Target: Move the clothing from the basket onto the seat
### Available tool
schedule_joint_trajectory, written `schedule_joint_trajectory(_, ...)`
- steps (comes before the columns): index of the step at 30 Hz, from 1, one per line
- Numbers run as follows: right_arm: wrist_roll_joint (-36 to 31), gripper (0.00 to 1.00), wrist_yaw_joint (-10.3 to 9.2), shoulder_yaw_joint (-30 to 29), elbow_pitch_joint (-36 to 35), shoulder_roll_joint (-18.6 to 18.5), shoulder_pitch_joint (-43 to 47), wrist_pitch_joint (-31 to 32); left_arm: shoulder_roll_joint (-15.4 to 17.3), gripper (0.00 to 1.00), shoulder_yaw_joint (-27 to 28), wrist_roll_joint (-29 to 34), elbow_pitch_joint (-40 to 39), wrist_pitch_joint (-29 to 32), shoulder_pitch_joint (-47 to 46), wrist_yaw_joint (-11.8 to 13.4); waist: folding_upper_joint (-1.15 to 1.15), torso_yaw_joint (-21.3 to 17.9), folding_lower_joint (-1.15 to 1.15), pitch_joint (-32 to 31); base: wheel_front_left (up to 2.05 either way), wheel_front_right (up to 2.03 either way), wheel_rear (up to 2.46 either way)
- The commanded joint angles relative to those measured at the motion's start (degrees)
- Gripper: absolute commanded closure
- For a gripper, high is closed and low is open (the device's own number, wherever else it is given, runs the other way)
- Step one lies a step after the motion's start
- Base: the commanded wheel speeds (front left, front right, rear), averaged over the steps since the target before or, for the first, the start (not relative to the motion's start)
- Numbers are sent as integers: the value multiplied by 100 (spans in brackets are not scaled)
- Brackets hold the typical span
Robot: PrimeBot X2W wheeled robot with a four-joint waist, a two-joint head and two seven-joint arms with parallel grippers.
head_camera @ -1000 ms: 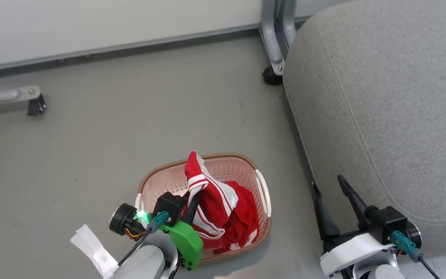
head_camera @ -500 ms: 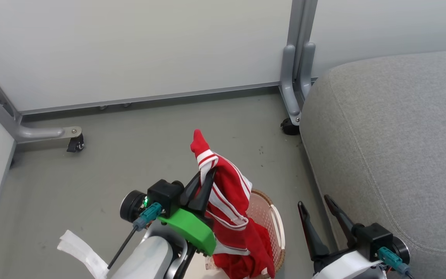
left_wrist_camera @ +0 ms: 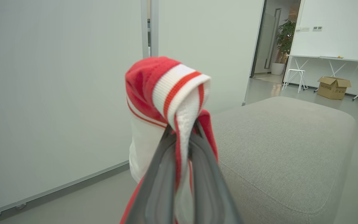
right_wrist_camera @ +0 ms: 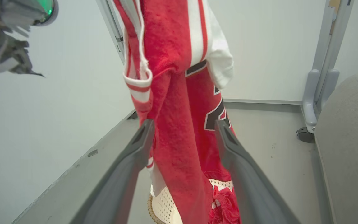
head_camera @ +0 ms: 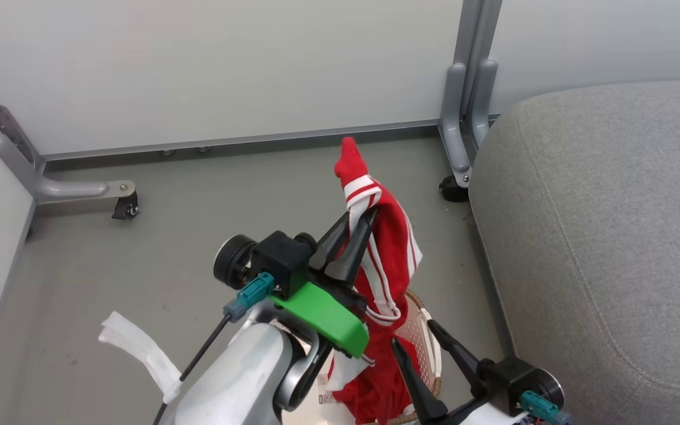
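Observation:
My left gripper (head_camera: 362,219) is shut on the white-and-red ribbed edge of a red piece of clothing (head_camera: 388,260), held high above the floor. The clothing hangs down towards the basket (head_camera: 421,330), whose cream perforated wall shows below it. In the left wrist view the striped hem (left_wrist_camera: 172,90) bunches over my gripper (left_wrist_camera: 182,132). My right gripper (head_camera: 415,345) stands open low beside the hanging cloth. In the right wrist view the clothing (right_wrist_camera: 172,62) hangs just beyond its spread fingers (right_wrist_camera: 141,140), and more red cloth (right_wrist_camera: 225,202) lies in the basket (right_wrist_camera: 163,207). The grey seat (head_camera: 600,236) is to the right.
White partition panels stand behind, on grey metal legs with castors (head_camera: 125,208) (head_camera: 451,190) on the grey floor. A white strip (head_camera: 139,354) hangs off my left forearm. Far off beyond the seat (left_wrist_camera: 284,140) are a cardboard box (left_wrist_camera: 333,87) and white tables.
My left gripper has risen with the garment, drawing it up out of the basket and rightwards. The head camera has tilted up. My right gripper has come in closer to the hanging cloth.

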Motion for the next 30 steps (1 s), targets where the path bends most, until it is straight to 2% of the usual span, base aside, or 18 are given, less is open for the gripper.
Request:
schedule_joint_trajectory(1,54,0,-2,74,29,-31,-84,-18,-3,100,-28,9,-76,38,-99,15,0,-3,1,6,0,0,0)
schedule_joint_trajectory(6,207,0,-2,314,109,-49,-246,-18,-53,100,-145,60,-275,152,-216,56,0,-27,1,38,0,0,0)
schedule_joint_trajectory(15,132,0,-2,406,318,-15,-471,-18,-116,100,-383,42,-607,324,-287,111,0,-25,1,90,0,0,0)
schedule_joint_trajectory(16,126,90,-2,453,348,-14,-482,-18,-117,100,-398,45,-623,338,-293,113,0,-21,1,97,0,0,0)
schedule_joint_trajectory(17,129,100,-2,498,381,-33,-489,-18,-113,100,-403,50,-626,348,-299,115,0,-17,1,102,0,0,0)
schedule_joint_trajectory(30,163,100,-2,449,265,-127,-472,-18,47,100,-404,48,-371,329,-210,213,0,-25,1,212,0,0,0)
